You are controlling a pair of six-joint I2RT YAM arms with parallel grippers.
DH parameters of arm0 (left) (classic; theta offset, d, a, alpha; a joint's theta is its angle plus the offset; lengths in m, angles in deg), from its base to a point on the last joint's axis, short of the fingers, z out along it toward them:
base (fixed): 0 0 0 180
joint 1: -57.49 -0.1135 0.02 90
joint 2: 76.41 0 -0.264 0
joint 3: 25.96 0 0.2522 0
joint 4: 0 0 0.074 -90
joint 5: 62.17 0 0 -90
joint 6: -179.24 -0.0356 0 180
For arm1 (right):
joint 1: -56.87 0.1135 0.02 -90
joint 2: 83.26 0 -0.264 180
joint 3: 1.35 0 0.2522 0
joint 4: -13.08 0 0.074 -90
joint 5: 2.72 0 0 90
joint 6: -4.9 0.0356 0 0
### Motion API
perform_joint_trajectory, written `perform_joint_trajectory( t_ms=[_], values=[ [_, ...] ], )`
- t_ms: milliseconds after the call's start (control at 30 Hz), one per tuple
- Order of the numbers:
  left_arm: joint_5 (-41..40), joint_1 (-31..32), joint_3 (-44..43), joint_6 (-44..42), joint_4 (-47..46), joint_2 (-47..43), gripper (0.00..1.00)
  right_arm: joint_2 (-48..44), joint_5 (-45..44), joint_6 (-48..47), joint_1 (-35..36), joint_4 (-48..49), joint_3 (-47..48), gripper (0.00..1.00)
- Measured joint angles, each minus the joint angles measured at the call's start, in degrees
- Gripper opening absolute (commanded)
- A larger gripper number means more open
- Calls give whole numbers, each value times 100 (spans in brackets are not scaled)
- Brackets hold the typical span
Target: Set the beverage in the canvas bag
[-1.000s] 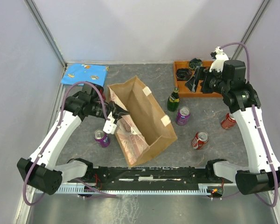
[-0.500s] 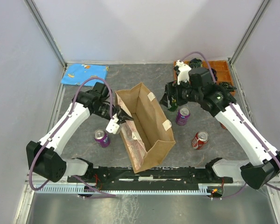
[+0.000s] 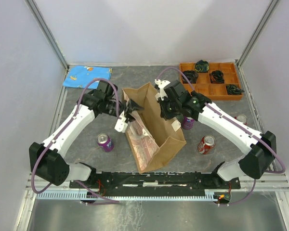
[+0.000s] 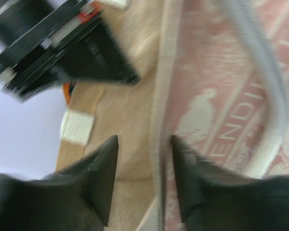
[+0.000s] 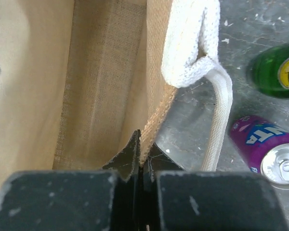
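The canvas bag (image 3: 156, 132) stands open-mouthed mid-table, its pale patterned panel (image 3: 140, 144) facing left. My left gripper (image 3: 130, 107) is open at the left rim; in the left wrist view its fingers straddle the rim seam (image 4: 159, 110) with gaps either side. My right gripper (image 3: 164, 109) is shut on the bag's right rim (image 5: 156, 106), beside the rope handle (image 5: 217, 115). A purple can (image 5: 269, 149) and a green bottle (image 5: 274, 72) lie just outside the bag. Another purple can (image 3: 105, 142) stands left of the bag, and a red can (image 3: 206, 144) lies to its right.
An orange compartment tray (image 3: 188, 67) with black items sits at the back right. A blue cloth (image 3: 88, 77) lies at the back left. A second red can (image 3: 241, 118) shows behind my right arm. Walls close in the table on three sides.
My right arm swung from the tray over to the bag and shut on its right rim. My left gripper, shut on the left rim before, has opened.
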Motion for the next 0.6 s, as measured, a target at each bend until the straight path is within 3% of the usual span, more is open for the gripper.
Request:
perform_joint_trajectory(
  t_ms=[67, 167, 267, 433, 600],
  values=[
    [-94, 7, 79, 826, -1010, -90, 86, -2, -190, 0, 0, -2, -24, 0],
    [-627, 7, 295, 2848, -2734, -354, 87, -4, -448, -4, -2, 90, -24, 0],
    [-1281, -11, -11, 4496, -3447, -396, 90, -4, -651, 0, 0, 166, -24, 0],
    [-2557, -122, -1932, 7624, -3091, -72, 90, -4, -896, 76, 2, 299, -24, 0],
    [-3084, -323, -3746, 9997, -1932, 564, 89, -2, -1019, 98, 35, 376, -24, 0]
  ],
)
